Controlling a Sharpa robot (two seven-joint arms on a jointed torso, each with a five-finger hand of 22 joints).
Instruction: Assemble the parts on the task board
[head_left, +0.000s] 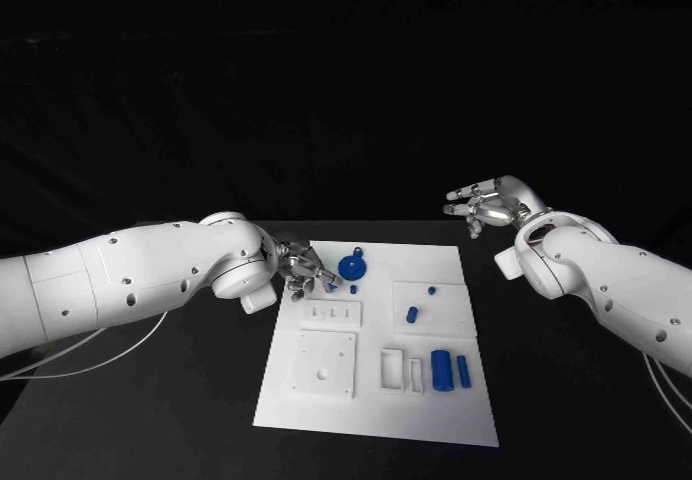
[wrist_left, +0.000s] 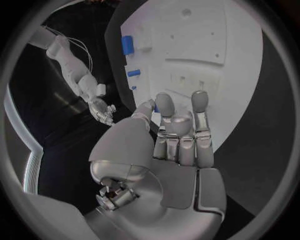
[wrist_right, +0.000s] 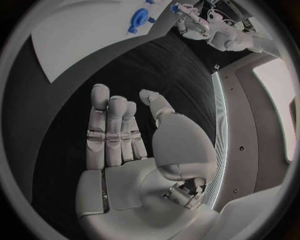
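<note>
Reaching over the task board (head_left: 433, 395), left hand (head_left: 303, 270) partly hides a blue part (head_left: 352, 267); both hands' fingers nearly closed, the right hand empty.

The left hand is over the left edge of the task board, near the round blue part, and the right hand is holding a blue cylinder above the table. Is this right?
Not fully. The right hand holds nothing: the right wrist view shows its palm bare and fingers empty. The left hand is indeed at the task board's left edge, near the round blue part.
</note>
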